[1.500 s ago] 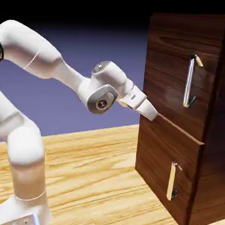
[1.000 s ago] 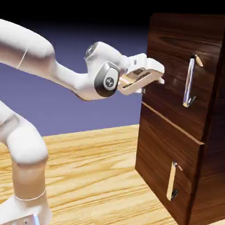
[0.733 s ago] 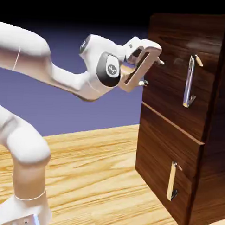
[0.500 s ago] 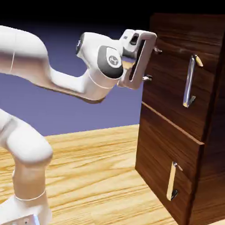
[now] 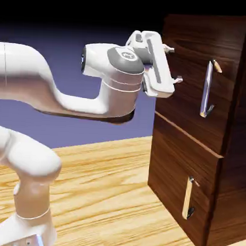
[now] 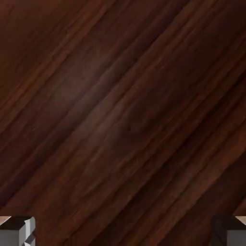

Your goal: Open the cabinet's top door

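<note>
Pincer (image 5: 177, 64) jaws are being held wide apart, with nothing between them, in the exterior view. Its two tips are being pointed at the upper front of the cabinet (image 5: 230, 199), one above the other and tilted, near the wood; whether it is being touched cannot be told. The top door (image 5: 186, 77) is being kept closed, its face lying above the seam and the smaller door (image 5: 173, 178). Its long upright handle (image 5: 206, 90) is being left ungripped, toward the exterior view's right of the tips. Presumably the jaws are being spread so that the bar can be straddled, and the wrist (image 5: 122, 74) is being turned so that they can be brought to either side of it. A sideways shift toward the handle is probably being called for next; if the reach is made too early, bare wood may be bumped. The lower handle (image 5: 187, 197) is being left alone, as it belongs to the other door. The cabinet is being carried by the counter (image 5: 101, 195).

In the hand view, only dark slanting wood grain (image 6: 125, 115) is being shown between the far-parted fingertips. No handle is being framed there, so the aim is probably still being corrected.
</note>
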You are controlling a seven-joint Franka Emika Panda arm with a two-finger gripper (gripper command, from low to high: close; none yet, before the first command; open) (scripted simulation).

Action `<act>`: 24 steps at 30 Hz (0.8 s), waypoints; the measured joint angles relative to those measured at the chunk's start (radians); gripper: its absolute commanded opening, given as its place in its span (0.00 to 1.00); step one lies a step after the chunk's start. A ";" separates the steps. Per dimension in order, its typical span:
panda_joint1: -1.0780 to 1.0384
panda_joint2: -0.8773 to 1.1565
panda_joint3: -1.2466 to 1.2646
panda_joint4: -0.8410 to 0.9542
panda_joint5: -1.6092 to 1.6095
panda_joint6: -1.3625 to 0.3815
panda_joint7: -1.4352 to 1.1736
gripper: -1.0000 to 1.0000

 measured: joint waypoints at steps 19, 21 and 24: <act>0.273 -0.083 -0.293 0.189 -0.637 0.001 -0.307 0.50; 0.339 -0.066 -0.323 0.225 -0.643 -0.022 -0.307 0.00; 0.302 -0.067 -0.300 0.197 -0.635 -0.040 -0.303 0.00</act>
